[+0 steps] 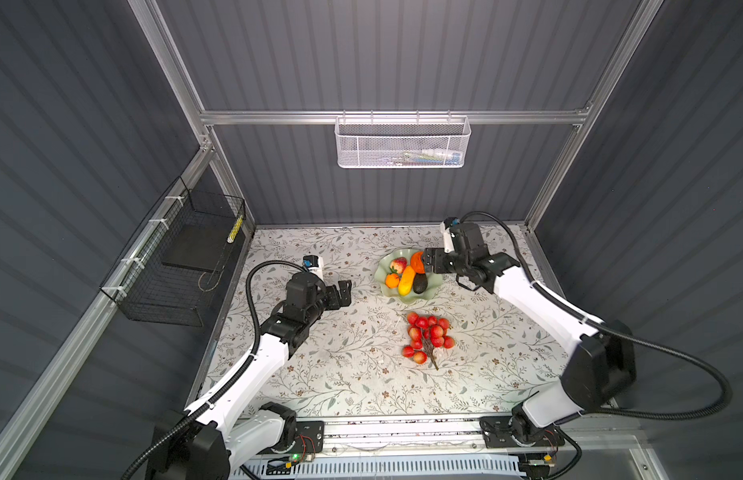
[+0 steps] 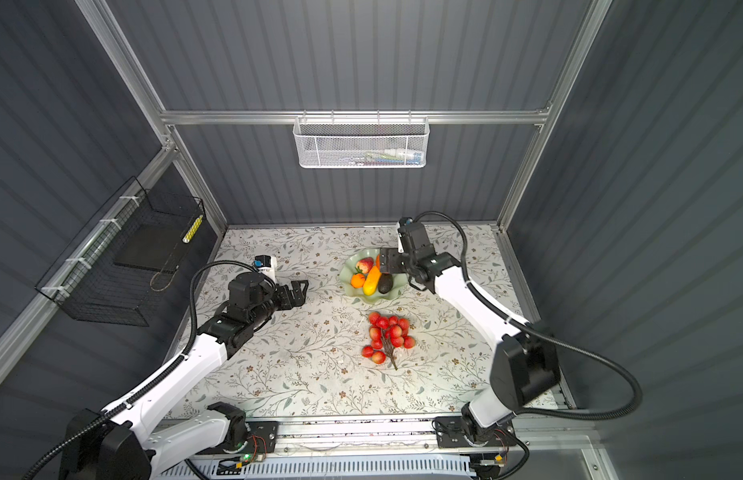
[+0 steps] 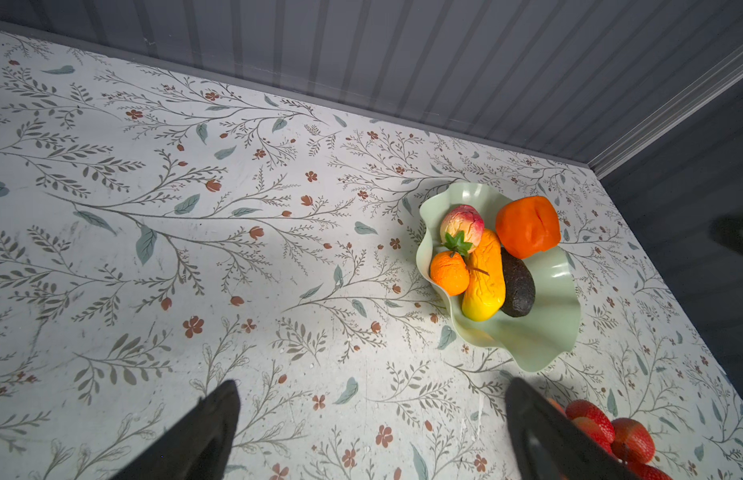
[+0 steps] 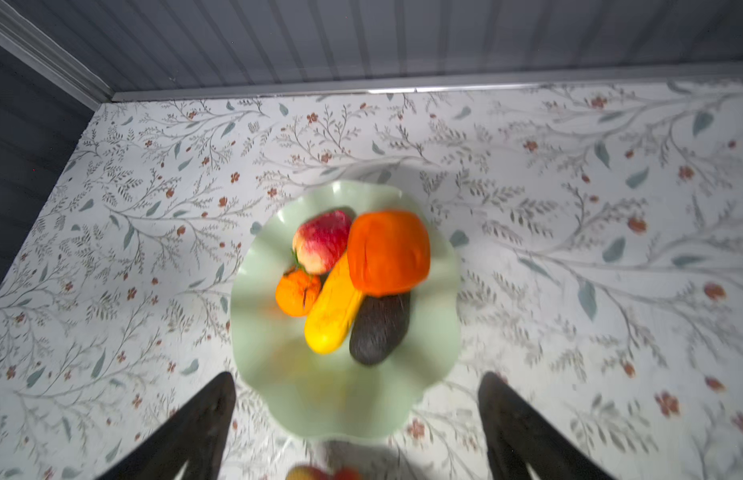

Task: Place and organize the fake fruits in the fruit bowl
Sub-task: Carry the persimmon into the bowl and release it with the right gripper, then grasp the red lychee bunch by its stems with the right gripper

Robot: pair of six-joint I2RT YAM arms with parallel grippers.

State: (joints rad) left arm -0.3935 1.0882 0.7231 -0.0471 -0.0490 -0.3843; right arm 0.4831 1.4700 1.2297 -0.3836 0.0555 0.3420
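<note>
fruit bowl [image 1: 430,289] sits toward the back of the table [image 1: 340,374] in both top views, with five fruits in it. the red berry bunch [image 1: 429,338] lies on the table in front of it, apart. the right gripper [image 1: 424,261] hangs by the blocky orange fruit [image 1: 416,262]; the left gripper [image 1: 345,293] is well to the left.

left wrist view: fingers [image 3: 220,415] apart, nothing between, fruit bowl [image 3: 544,332] ahead.

right wrist view, blurred: fingers [image 4: 212,411] spread, empty, above the fruit bowl [image 4: 278,374].

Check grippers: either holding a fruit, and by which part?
Nothing is held. The right gripper stands open above the fruit bowl, the blocky orange fruit lying free inside; the left gripper open over the table.
</note>
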